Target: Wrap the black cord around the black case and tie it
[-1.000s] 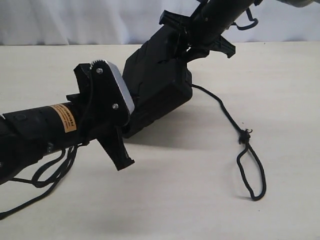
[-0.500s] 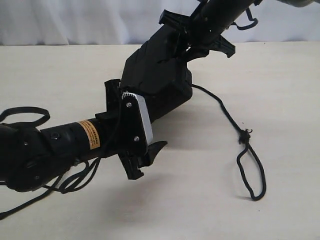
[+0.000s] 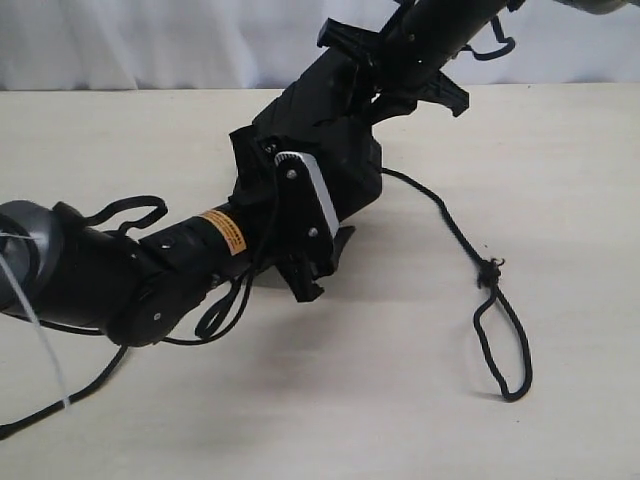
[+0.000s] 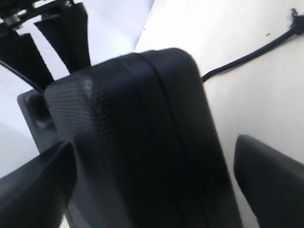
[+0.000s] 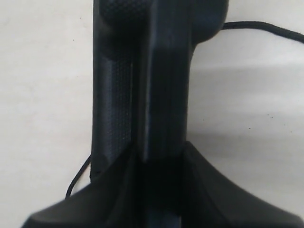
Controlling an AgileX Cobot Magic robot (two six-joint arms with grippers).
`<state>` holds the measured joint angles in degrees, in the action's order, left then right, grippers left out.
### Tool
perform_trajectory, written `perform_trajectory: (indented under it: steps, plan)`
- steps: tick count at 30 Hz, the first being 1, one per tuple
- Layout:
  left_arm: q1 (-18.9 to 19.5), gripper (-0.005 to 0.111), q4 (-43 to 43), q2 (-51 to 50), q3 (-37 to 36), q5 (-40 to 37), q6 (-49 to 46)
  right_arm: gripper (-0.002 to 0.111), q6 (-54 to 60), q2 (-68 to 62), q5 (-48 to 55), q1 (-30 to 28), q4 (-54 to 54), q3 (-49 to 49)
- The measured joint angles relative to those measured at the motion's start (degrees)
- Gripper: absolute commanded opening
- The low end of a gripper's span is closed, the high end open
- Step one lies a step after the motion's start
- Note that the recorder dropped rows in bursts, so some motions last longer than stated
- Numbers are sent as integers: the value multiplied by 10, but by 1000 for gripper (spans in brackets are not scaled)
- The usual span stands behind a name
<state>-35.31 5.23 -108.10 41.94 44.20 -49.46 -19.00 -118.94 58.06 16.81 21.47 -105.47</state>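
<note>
The black case (image 3: 305,115) is held tilted, its upper end in my right gripper (image 3: 390,75), which is shut on its edge (image 5: 159,180). In the right wrist view the case (image 5: 156,71) runs straight out from between the fingers. My left gripper (image 3: 322,262) is at the case's lower end, open, with one finger (image 4: 33,190) on each side of the case (image 4: 142,142) and a gap showing beside the other finger (image 4: 270,180). The black cord (image 3: 455,225) trails from under the case over the table to a knot (image 3: 490,270) and a loop (image 3: 505,340).
The left arm's thin cables (image 3: 120,215) hang in loops beside it and trail over the beige table (image 3: 150,420) at the lower left. A white curtain (image 3: 150,40) closes the back. The cord (image 4: 242,59) lies on the table past the case's corner.
The left arm has swung right and up toward the case. Its open gripper now straddles the case's lower end. The right gripper, case and cord have stayed put.
</note>
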Motion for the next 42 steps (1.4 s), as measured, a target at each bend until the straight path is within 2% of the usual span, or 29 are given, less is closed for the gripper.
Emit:
perform_trajectory:
  steps: [8,13,15,18,21,22,23,26,29,32,37,42]
  plan:
    - [0,85,89,-30,40,-7,-1,5,-11,0,-5,0,26,0]
    - [0,85,97,-31,43,-16,-2,5,-15,0,-5,0,28,0]
    - [0,82,97,-31,43,-17,-2,9,-15,0,-5,0,26,0]
    - [0,57,102,-31,43,-17,-2,22,-17,0,-7,0,26,0]
    - [-1,15,128,-31,43,-17,-2,39,-25,0,-13,-2,28,0]
    - [-1,5,141,-28,43,-19,-2,44,-25,0,-13,-5,31,0]
    - [-1,0,153,-25,43,-22,-2,49,-25,1,-12,-6,35,0]
    - [-2,0,177,-2,43,-38,-8,60,-25,6,1,-19,53,-3]
    - [-2,0,179,22,43,-60,-8,66,-25,10,26,-45,69,-3]
    - [-6,0,174,42,43,-74,-8,67,-7,19,61,-76,77,-3]
    - [-9,0,174,75,43,-128,-8,66,84,58,106,-137,70,-3]
    - [-10,0,178,92,43,-154,18,65,114,100,111,-182,21,-4]
